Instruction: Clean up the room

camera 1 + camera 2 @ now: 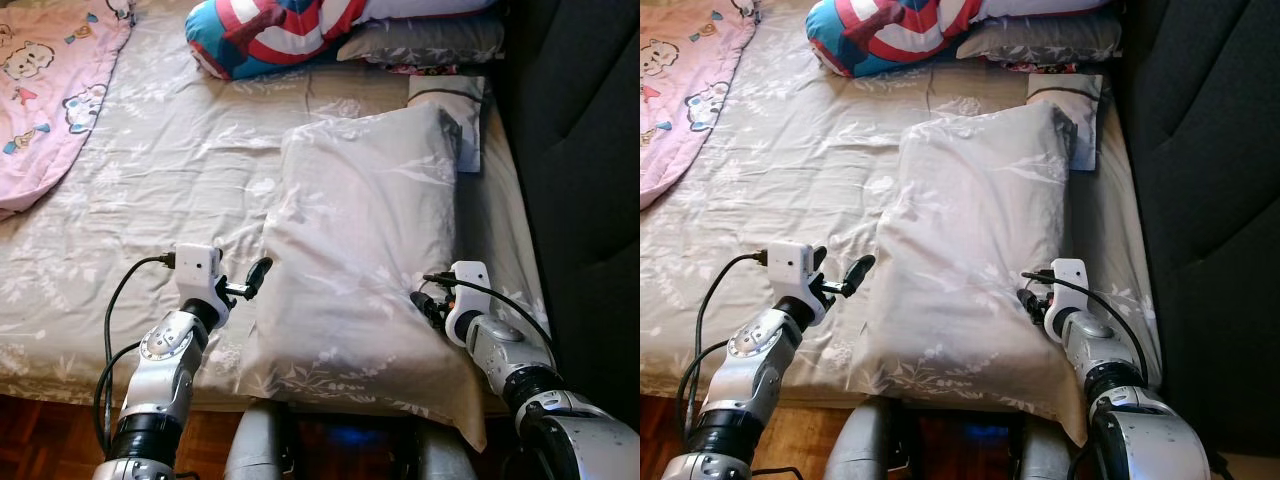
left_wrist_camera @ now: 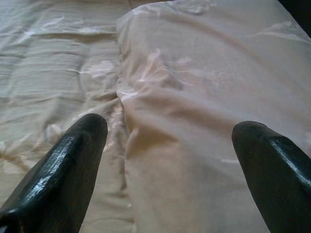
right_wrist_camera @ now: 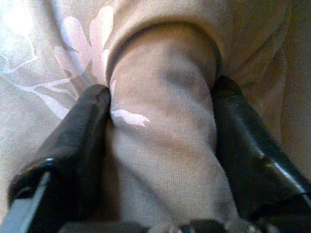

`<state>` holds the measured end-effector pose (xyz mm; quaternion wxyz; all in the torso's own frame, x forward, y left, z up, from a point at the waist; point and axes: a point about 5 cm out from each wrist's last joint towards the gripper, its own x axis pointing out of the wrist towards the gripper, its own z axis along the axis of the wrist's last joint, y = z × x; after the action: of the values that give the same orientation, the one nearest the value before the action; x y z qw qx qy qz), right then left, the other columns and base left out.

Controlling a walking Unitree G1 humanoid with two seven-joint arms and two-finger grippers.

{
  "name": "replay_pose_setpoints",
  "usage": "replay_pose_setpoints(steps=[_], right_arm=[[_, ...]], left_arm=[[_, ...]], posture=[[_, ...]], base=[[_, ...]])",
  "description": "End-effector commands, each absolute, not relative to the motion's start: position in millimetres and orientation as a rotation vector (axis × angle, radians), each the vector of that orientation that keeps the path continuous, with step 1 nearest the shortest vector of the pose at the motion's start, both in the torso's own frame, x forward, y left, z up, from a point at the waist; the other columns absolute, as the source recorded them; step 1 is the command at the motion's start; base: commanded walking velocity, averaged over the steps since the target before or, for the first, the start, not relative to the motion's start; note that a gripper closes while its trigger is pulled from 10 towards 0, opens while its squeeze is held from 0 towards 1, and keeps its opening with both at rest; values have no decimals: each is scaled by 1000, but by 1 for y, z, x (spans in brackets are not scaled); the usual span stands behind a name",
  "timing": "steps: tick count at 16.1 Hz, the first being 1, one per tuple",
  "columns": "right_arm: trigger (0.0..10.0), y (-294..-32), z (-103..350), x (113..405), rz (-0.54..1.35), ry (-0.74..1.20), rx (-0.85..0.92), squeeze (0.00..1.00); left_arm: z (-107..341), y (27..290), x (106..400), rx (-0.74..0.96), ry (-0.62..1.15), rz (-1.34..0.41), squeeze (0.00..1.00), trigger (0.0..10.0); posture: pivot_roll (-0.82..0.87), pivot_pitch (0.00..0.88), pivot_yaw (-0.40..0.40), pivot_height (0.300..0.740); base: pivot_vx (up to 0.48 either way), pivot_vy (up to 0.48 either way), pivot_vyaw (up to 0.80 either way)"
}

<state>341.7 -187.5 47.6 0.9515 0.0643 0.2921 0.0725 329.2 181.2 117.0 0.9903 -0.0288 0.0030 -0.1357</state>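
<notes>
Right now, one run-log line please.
right gripper: shut on pillow edge | left gripper: open beside pillow | pillow: flat on bed

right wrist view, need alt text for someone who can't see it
The right pincer is shut on a bunched fold of the grey pillow, its two black fingers pressing the leaf-printed fabric from either side. Cloth fills the frame around them.

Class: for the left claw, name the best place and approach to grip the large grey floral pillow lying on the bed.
Grip the large grey floral pillow at its near left edge, coming in from the robot's left. That edge lies on the sheet between the open left claw fingers, and the right claw already pinches a fold on the opposite side.
</notes>
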Motion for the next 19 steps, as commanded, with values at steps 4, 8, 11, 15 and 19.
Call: replay_pose_setpoints(steps=[4,8,11,15,19], right_arm=[[0,-178,8,311,183,772,143,0],[0,-175,12,313,227,747,148,0],[0,-174,15,315,257,735,148,0],[0,-172,16,316,285,733,136,0],[0,-161,16,314,337,725,162,0]], left_arm=[[101,182,337,-82,84,-270,0,10000],[93,168,350,-167,152,-316,0,10000],[81,159,352,-206,227,-328,0,10000],[77,151,354,-118,240,-332,0,10000],[71,164,353,-101,266,-196,0,10000]], posture=[[65,332,82,648],[19,346,47,648],[-26,367,15,648],[-58,396,-26,648],[-72,430,-45,648]], base=[[0,0,0],[0,0,0],[0,0,0],[0,0,0],[0,0,0]])
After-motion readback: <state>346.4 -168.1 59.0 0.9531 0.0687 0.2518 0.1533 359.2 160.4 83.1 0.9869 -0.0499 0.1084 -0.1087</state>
